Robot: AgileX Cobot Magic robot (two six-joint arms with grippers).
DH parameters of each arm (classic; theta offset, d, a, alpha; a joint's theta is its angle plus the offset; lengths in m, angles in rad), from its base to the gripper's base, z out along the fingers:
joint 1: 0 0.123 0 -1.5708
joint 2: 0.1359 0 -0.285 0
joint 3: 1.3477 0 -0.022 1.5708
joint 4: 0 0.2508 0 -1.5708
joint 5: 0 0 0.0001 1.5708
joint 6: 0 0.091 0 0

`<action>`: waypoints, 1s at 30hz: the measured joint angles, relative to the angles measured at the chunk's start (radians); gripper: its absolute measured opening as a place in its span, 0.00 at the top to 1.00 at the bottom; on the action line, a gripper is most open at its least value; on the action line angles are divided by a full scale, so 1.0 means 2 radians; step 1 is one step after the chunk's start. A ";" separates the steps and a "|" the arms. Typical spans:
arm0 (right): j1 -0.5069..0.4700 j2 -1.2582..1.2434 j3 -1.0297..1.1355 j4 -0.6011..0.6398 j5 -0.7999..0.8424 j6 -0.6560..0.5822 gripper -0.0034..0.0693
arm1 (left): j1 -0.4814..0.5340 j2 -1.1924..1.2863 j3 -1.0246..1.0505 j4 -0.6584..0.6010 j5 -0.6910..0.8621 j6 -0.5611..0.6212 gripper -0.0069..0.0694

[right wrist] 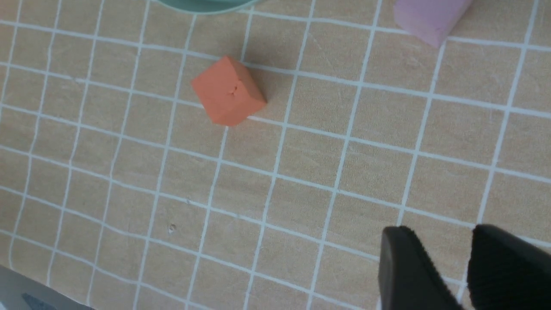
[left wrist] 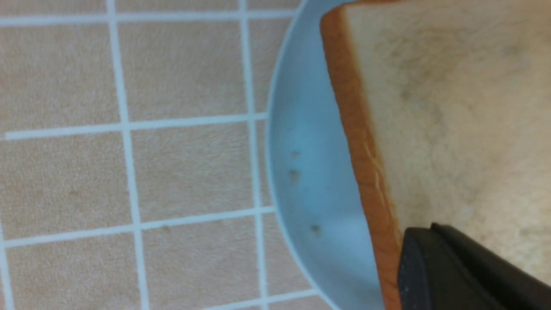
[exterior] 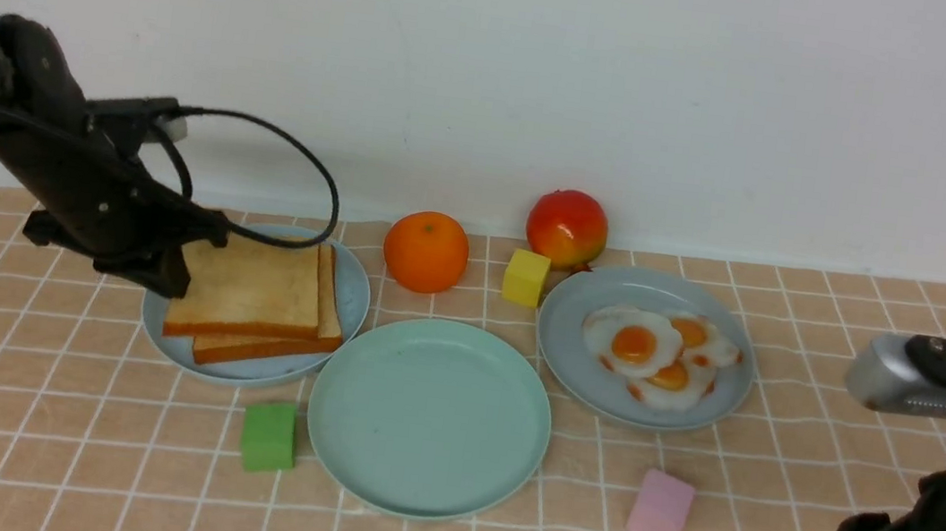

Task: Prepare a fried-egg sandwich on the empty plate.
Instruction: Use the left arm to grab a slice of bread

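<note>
L gripper (exterior: 182, 270) shut, empty, over square, brown-crusted toast slice (exterior: 253, 288) at its 9 o'clock edge. R gripper (right wrist: 447, 243) slightly spread, empty.

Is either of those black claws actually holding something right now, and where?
The left pincer is shut and empty over the top square golden toast slice by its left crust edge; the right pincer holds nothing.
</note>
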 joint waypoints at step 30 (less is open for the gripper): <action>0.000 0.000 0.000 0.012 0.010 -0.001 0.62 | 0.000 0.034 0.001 0.002 -0.015 -0.075 0.51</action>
